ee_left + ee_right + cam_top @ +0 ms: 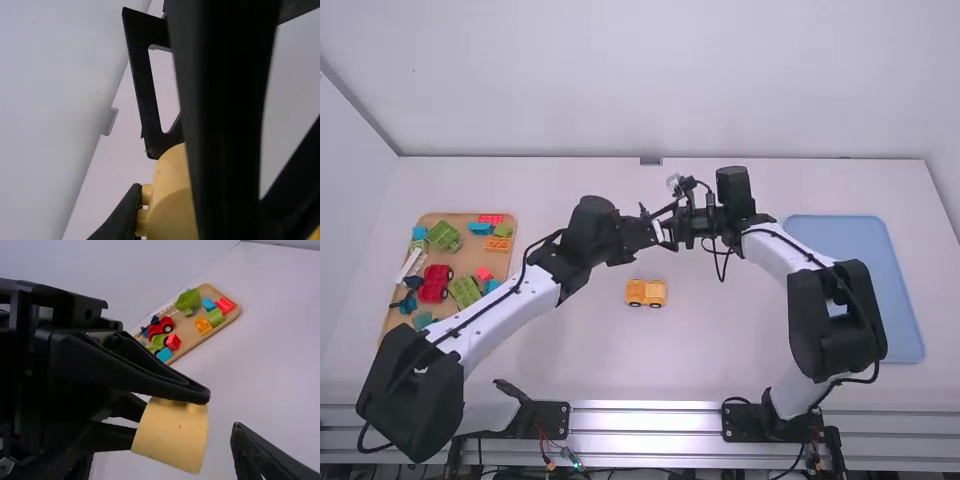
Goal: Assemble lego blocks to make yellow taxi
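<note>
Wood tray (504,258), bench (720,360) L edge, holds red car (435,283), grn blks (444,236); L grpr (662,234) clamps yel. blk (172,432); R grpr (674,226) wide.

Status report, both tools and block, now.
Left tool: shut on yellow block. Right tool: open around it. Yellow car: on table. Obstruction: tools crowding each other.

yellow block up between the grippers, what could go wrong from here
The yellow block could slip or twist, since one finger of the left gripper bears on its studs. The right gripper is open around it, so closing there might catch the left one. If dropped, it could knock the yellow toy car on the table.
</note>
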`<state>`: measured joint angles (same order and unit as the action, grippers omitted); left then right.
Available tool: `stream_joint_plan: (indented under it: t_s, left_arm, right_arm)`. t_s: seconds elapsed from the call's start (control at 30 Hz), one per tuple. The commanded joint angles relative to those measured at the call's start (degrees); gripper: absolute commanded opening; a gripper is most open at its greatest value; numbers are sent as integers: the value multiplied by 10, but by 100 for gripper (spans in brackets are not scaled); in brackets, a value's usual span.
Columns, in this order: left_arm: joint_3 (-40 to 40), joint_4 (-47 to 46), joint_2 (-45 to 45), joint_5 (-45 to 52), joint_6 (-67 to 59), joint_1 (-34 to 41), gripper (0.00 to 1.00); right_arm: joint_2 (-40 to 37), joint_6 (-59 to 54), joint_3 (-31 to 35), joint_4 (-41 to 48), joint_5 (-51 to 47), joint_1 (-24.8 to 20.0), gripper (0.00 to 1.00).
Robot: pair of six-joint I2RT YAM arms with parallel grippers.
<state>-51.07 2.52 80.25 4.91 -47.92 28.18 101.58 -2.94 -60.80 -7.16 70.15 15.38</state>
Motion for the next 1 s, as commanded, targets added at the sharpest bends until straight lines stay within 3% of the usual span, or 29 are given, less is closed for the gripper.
stream_joint_plan:
  t_s: [0.0, 0.17, 0.73, 0.97]
  left_arm:
    - [6, 3, 4, 2, -3, 3, 2]
    - [6, 6, 4, 2, 1, 2, 2]
    - [6, 55, 52, -27, 11, 11, 2]
    - [6, 70, 52, -24, 11, 11, 2]
  right_arm:
    - [4, 12, -13, -2, -12, 1, 68]
    - [4, 19, -13, -5, -12, 0, 61]
    - [4, 47, -13, -7, -71, 30, 59]
    - [4, 47, -13, 3, -86, 30, 51]
